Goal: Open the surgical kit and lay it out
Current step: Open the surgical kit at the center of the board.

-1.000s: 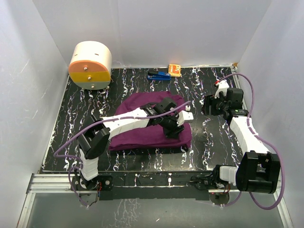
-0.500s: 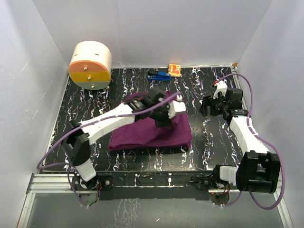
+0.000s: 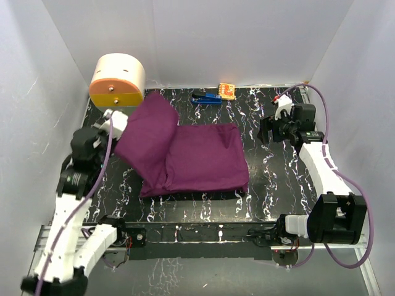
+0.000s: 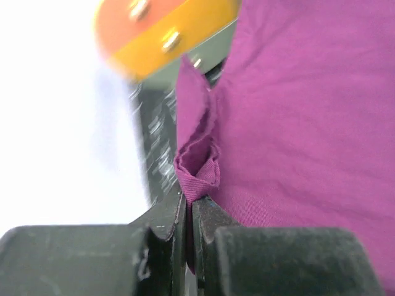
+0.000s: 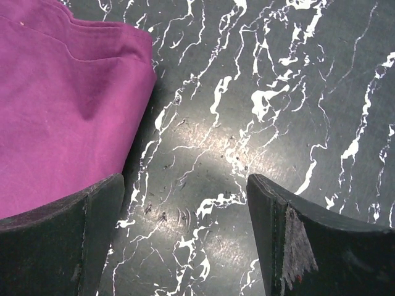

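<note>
The purple cloth wrap (image 3: 197,160) lies in the middle of the black marbled table. One flap is lifted up and out to the left. My left gripper (image 3: 117,120) is shut on the corner of that flap; the left wrist view shows the cloth (image 4: 296,111) pinched between the closed jaws. My right gripper (image 3: 266,132) is open and empty over bare table just right of the wrap's right edge (image 5: 68,98). The mesh tray and the instruments are hidden under the cloth.
A cream-and-orange round drum (image 3: 117,83) stands at the back left, close behind the lifted flap; it shows blurred in the left wrist view (image 4: 160,31). Small blue (image 3: 208,97) and orange (image 3: 226,90) items lie at the back edge. White walls enclose the table.
My left arm has swung from over the wrap's middle back to the far left, pulling a flap of the cloth open with it. The right gripper has shifted slightly toward the back.
</note>
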{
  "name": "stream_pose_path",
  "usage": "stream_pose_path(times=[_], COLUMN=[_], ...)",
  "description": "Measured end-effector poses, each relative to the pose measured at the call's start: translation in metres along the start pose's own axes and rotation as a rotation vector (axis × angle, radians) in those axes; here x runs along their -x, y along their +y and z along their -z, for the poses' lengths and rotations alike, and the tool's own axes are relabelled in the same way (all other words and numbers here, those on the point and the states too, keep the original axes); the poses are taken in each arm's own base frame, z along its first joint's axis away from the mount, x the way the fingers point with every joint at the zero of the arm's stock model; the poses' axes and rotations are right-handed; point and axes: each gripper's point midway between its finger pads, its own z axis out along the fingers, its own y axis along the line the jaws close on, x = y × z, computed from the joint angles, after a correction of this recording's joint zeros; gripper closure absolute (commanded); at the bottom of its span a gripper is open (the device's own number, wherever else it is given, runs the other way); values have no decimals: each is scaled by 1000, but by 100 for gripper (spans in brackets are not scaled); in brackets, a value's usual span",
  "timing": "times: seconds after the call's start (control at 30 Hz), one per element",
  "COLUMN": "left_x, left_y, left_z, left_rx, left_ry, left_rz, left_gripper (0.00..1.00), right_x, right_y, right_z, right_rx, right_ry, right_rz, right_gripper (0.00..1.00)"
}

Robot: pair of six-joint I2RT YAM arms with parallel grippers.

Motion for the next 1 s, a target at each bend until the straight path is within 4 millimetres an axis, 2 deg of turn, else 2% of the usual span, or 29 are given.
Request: stream_pose_path(times=[0.07,0.13,0.17,0.23,0.3,0.37,0.43,0.57,0.67,0.73,0.87,0.93,1.0], left_x=[-52,-106,-130,-188,-226,-246,-245,-218,-187,-166,-132,-128,-131], left_y=[26,32,29,17,8,9,17,42,61,70,76,71,64], left_z=[21,30,30,31,35,41,43,33,16,1,-30,-43,-52], left_rx=[181,286,307,326,324,345,385,440,441,433,388,355,323], left_ry=[109,237,298,471,601,678,690,655,611,562,460,438,438], left_rz=[3,-9,-17,-61,-115,-157,-176,-174,-135,-83,48,106,151], left_gripper=[90,85,76,40,22,11,3,2,1,2,2,2,1], right_x=[2,-2,-5,-12,-21,-26,-27,-15,-4,-3,-23,-36,-53], right_y=[4,9,12,20,34,51,72,128,192,241,323,351,368], right_z=[-3,-11,-15,-24,-32,-38,-41,-42,-39,-34,-32,-39,-46], right_rx=[15,37,50,76,115,160,213,353,501,611,781,827,846], right_ry=[4,24,39,72,109,135,145,113,56,21,26,51,85], right_rz=[10,14,16,22,43,79,129,240,351,426,528,558,577], right_gripper=[20,20,20,20,19,19,19,19,19,19,19,18,18])
